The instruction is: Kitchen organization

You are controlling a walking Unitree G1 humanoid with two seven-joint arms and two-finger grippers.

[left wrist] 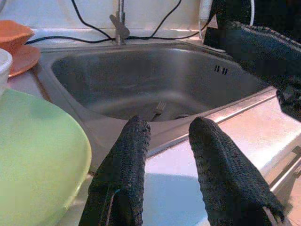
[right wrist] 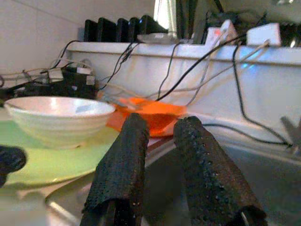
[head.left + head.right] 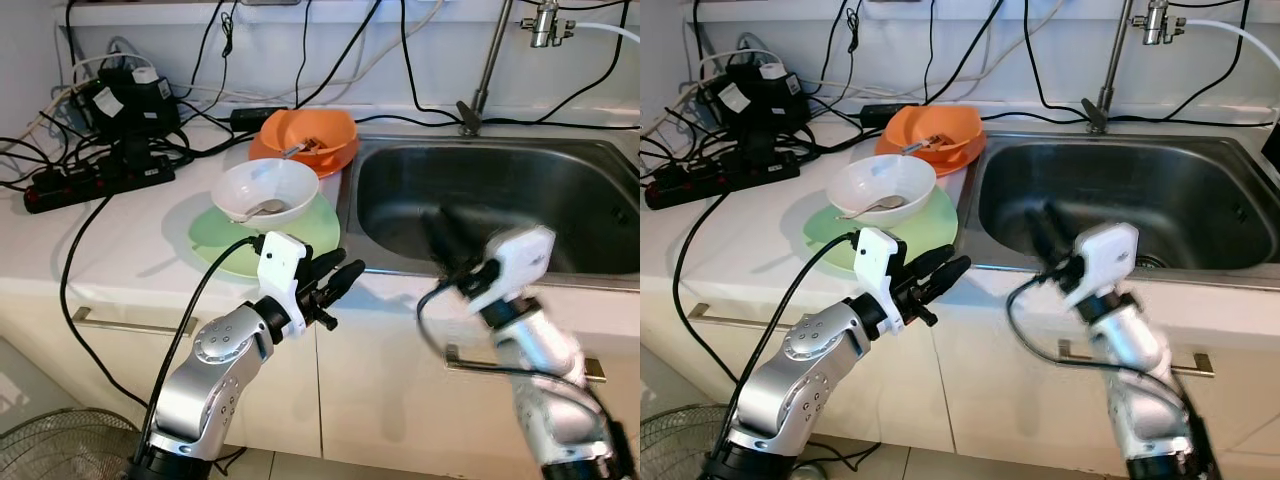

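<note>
Left eye view: left gripper (image 3: 338,283), fingers slightly spread, hovers beside the green plate (image 3: 225,245); right gripper (image 3: 448,243), also parted, over the sink (image 3: 600,200).

On the counter (image 3: 120,250), a white bowl (image 3: 265,190) with a spoon (image 3: 262,208) inside is sitting on a green plate (image 3: 300,232). Farther back, an orange bowl (image 3: 308,135) is resting on an orange plate (image 3: 272,157), just beside the steel sink (image 3: 500,195). The left end effector (image 3: 335,280) is hovering at the near edge of the green plate, its fingers a little apart. The right end effector (image 3: 445,240), blurred, is reaching over the near rim of the sink. A black power strip (image 3: 95,180) with many cables is lying at the far left.
</note>
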